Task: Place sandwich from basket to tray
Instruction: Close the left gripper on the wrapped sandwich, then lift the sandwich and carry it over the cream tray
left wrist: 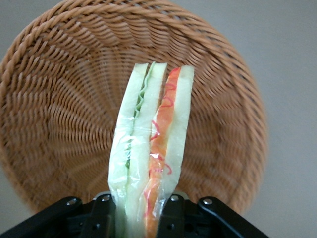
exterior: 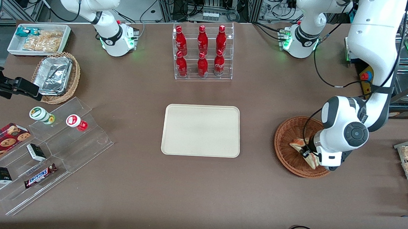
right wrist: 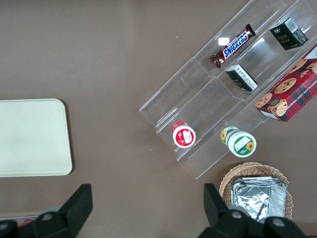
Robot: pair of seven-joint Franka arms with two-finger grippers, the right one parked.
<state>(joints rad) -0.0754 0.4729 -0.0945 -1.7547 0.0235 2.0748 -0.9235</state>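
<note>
Sandwich (left wrist: 151, 148) is seen clamped edge-on between the two black fingers (left wrist: 101, 215) of the left arm's tool (left wrist: 138, 218) in the left wrist view, its white bread, pale green and orange-red layers plain through the clear wrap. The woven basket (left wrist: 54, 114) fills the frame beneath it, with only bare wicker visible around the wedge. From the front view the tool (exterior: 310, 157) is shown low over the basket (exterior: 285, 145), toward the working arm's end of the bench (exterior: 135, 180), but the arm's white wrist hides most of the grip there; much of the sandwich's length is seen, on both sides of the fingers. Whether the wedge is resting on the wicker or is just clear of it cannot be told. The cream tray (exterior: 201, 130) is seen bare at the bench's middle, well apart from the basket, and its corner (right wrist: 34, 137) is also caught by the right wrist view.
</note>
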